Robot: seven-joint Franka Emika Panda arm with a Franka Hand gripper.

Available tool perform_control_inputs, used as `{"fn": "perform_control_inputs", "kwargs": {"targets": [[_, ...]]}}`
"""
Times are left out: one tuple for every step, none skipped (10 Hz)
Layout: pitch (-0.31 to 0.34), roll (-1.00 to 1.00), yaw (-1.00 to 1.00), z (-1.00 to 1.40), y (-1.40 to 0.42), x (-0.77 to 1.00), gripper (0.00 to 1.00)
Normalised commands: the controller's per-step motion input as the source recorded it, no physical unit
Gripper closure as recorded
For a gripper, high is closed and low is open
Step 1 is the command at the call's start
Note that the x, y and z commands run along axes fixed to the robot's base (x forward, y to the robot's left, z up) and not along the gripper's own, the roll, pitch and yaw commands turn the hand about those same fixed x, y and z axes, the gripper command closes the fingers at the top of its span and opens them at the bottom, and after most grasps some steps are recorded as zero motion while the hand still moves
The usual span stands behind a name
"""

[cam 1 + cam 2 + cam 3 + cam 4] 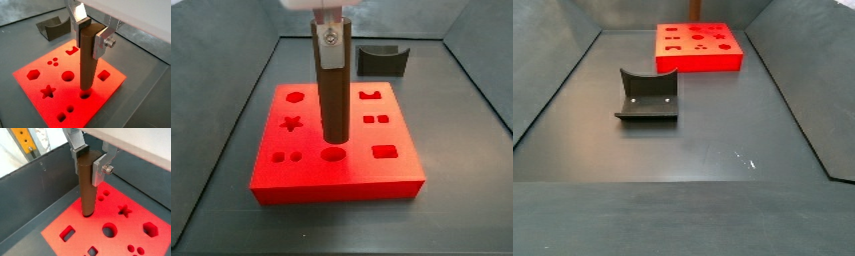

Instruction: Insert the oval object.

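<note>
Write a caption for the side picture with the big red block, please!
Gripper holds long brown oval peg upright just above red block.

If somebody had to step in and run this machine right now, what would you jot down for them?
Gripper: above the red block, shut on the oval object, gripping its upper end.
Oval object: upright, its lower end at a hole in the block's top, seen in both wrist views.
Small dark holder: empty on the floor, apart from the block.
Done: peg picked up and brought to the block.
Left: probably push it home and release it.
</note>
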Motion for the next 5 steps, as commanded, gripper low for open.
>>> {"fn": "perform_control_inputs", "kwargs": {"targets": [[0.054, 0.28, 0.0, -0.04, -0.1, 0.0, 1.0], [0.007, 0.11, 0.0, 0.0, -0.03, 0.0, 1.0], [0.0, 0.0, 0.0, -0.11, 0.0, 0.01, 1.0], [-0.041, -0.04, 0.0, -0.24, -0.11, 0.14, 1.0], [-0.043, -0.03, 0.0, -0.3, -0.11, 0.21, 1.0]]}}
